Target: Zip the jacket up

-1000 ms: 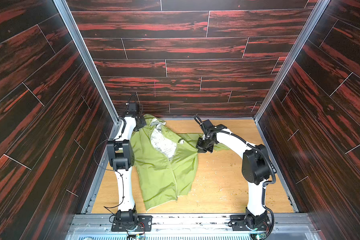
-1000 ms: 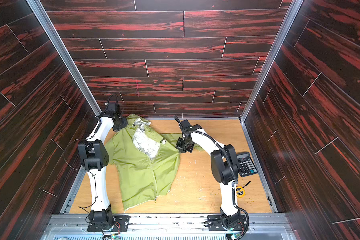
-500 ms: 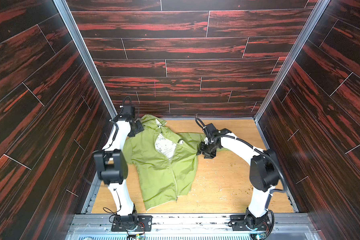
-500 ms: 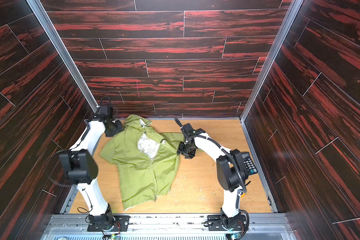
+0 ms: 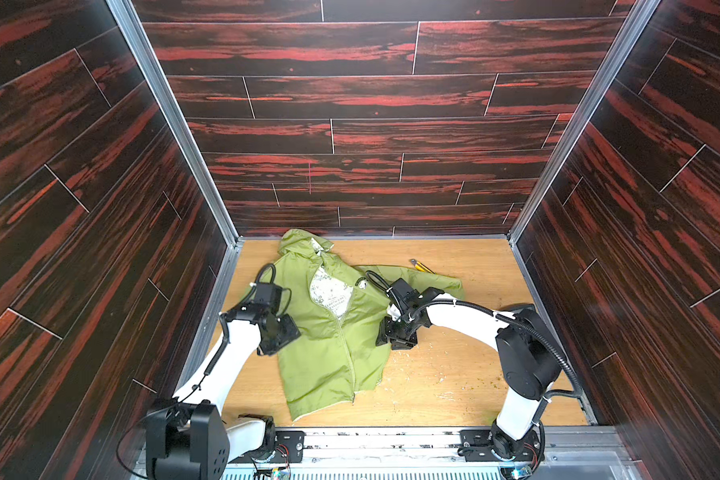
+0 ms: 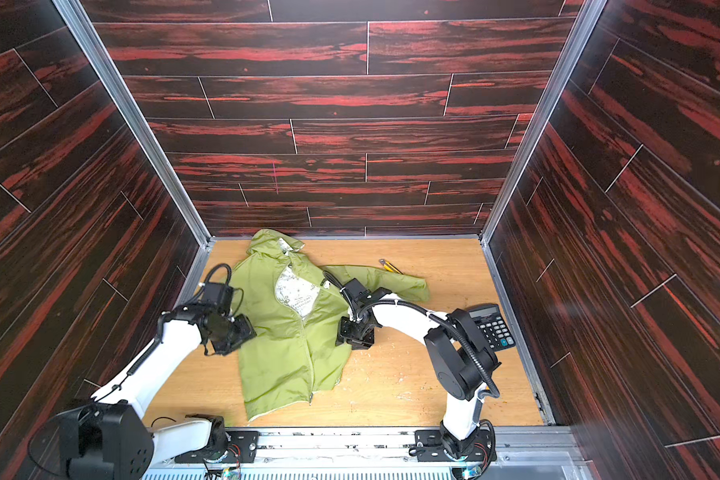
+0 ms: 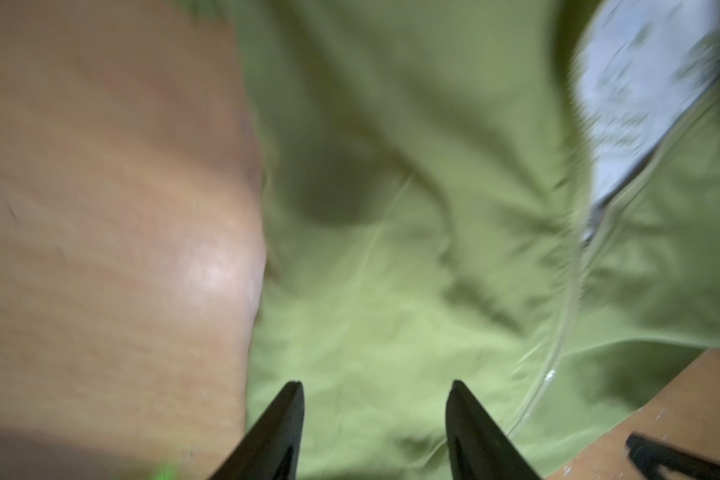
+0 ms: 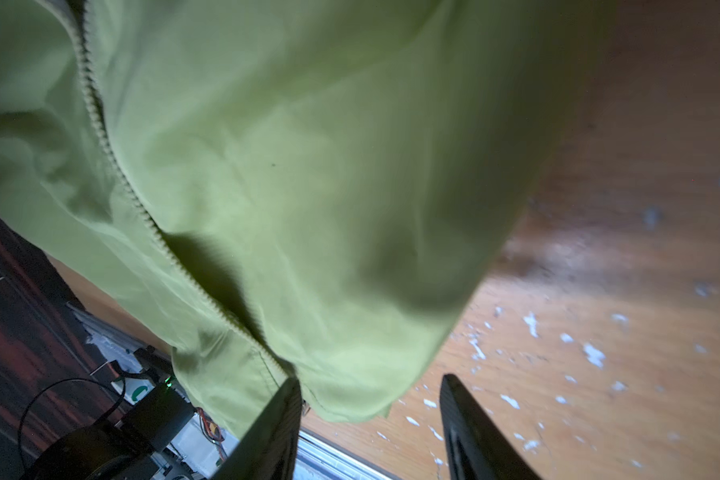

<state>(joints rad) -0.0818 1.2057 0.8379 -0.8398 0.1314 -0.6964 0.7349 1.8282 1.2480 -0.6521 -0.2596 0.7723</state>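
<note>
Clutter near the fingers was slight. One calculator (image 6: 491, 328) lay behind the elbow of the right arm (image 5: 466, 307), well apart from its fingertips. One yellow stick (image 5: 421, 266), too small to name, lay past those fingertips on the far side of the sleeve (image 5: 429, 280). White flecks (image 8: 533, 324) dotted the bare wooden table (image 5: 454, 374) just beside the right fingers (image 8: 462, 419).

The one jacket (image 5: 329, 332) lay flat on the table between the two grippers. Its hood (image 5: 300, 243) pointed away from both and its hem lay nearer the arm bases. The zipper (image 5: 348, 353) was closed along the lower part. Above that the front gaped and showed white patterned lining (image 5: 331, 291).

In both top views the right arm crossed over the sleeve and hid part of it, while the left gripper (image 5: 281, 338) covered the opposite side of the garment.

The left arm (image 5: 225, 365) rose from its base and bent forward, wrist tipped down. Its gripper (image 7: 375, 415) hung over green fabric with the fingers spread and nothing between them. The right arm arched from its base and reached inward. The right gripper (image 8: 371, 411) was released too, with one finger over the hem by the zipper's lower end and the other over bare wood.

Two arms, two grippers.
</note>
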